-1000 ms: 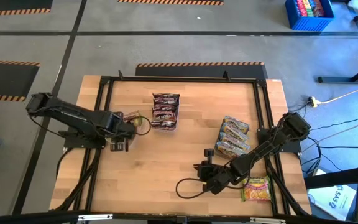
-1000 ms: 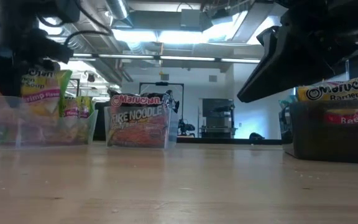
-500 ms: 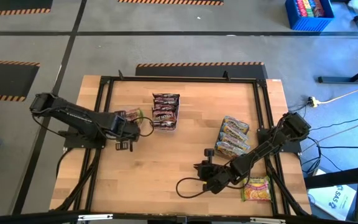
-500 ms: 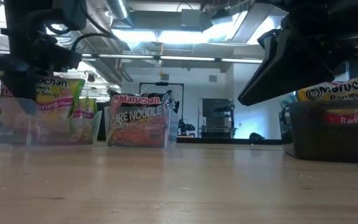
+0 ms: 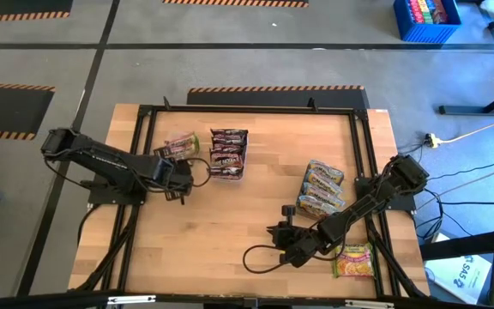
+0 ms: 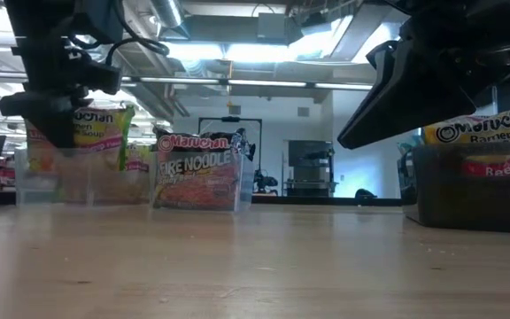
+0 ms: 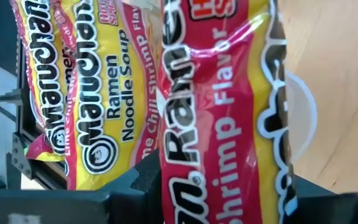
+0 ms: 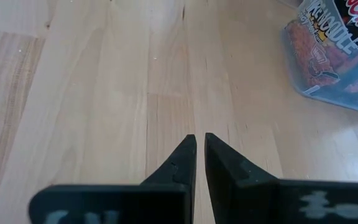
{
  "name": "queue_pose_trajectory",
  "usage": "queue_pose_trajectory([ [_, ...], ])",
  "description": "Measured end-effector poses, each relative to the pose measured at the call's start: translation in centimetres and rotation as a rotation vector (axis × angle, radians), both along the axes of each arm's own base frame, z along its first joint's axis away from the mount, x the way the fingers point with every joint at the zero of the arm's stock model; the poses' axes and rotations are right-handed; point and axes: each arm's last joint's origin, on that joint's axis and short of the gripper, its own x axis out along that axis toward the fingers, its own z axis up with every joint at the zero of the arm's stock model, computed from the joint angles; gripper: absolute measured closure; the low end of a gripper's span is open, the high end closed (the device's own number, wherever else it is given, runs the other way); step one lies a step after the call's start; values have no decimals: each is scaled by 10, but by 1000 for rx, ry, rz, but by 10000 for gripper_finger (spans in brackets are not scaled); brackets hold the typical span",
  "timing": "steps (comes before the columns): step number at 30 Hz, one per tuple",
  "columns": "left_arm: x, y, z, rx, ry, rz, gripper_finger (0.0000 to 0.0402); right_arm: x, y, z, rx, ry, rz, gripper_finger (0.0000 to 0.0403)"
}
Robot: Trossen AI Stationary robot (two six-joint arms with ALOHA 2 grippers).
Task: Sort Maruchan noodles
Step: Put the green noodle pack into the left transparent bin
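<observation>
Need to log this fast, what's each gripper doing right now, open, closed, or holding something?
Left gripper: closed on a shrimp flavor ramen packet, by the clear bin.
Right gripper: shut, holding nothing, above bare table.

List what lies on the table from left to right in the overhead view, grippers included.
Left gripper → yellow-pink noodle packets → bin of dark Fire Noodle packets → right gripper → stack of yellow noodle packets → lone yellow packet near the table's front right corner.
</observation>
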Motion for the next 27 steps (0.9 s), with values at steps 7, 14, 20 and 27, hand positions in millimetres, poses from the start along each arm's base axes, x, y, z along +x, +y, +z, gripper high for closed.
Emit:
queue_pose_trajectory([
  [7, 0, 0, 0, 1, 0, 0, 251, 0, 0, 0, 1, -2, 0, 385],
  [14, 0, 7, 0, 4, -1, 39, 213, 0, 0, 0, 2, -3, 0, 385],
  [20, 1, 17, 0, 15, -3, 99, 170, 0, 0, 0, 2, -3, 0, 385],
  [27, -2, 31, 1, 75, -7, 210, 166, 0, 0, 0, 2, -3, 0, 385],
])
